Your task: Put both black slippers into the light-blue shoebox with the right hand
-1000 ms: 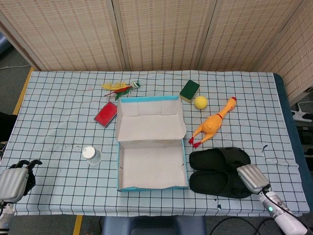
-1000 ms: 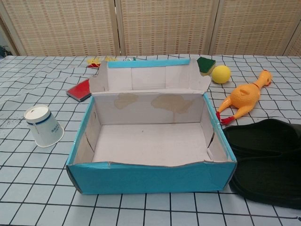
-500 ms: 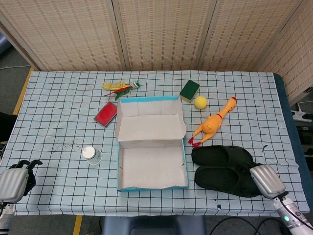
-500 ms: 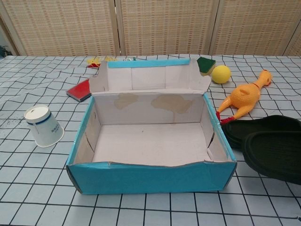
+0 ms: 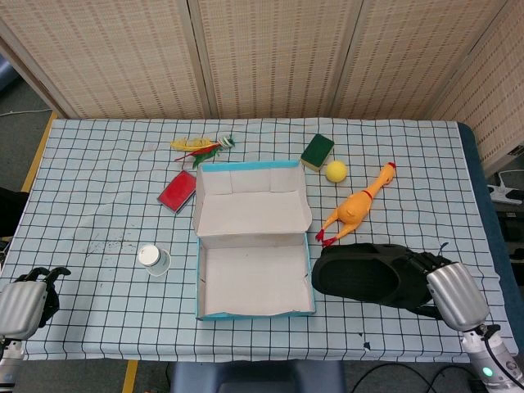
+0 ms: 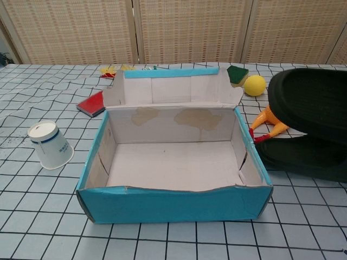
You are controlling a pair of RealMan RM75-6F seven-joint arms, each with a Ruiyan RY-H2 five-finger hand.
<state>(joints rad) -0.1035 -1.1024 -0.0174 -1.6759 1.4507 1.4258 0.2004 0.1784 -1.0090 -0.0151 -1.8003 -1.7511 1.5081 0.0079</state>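
The right hand (image 5: 449, 291) is gripping the raised slipper (image 5: 368, 272) by its toe, heel aiming at the shoebox (image 5: 255, 315) just beside (the left hand (image 5: 24, 303), curled empty, is idling at the table's (image 5: 98, 196) near-left corner).

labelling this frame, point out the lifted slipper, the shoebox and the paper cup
lifted slipper (image 6: 312, 100), chest view, its raised black side
shoebox (image 6: 173, 203), chest view, light-blue front wall
paper cup (image 5: 152, 258), head view, white base, facing up

Matt black foam-like slippers (image 5: 368, 277), a light-blue cardboard shoebox (image 5: 255, 250) with a dull, stained paper lining, and a glossy orange rubber chicken (image 5: 354, 209) sit on creased checked cloth (image 5: 98, 188).
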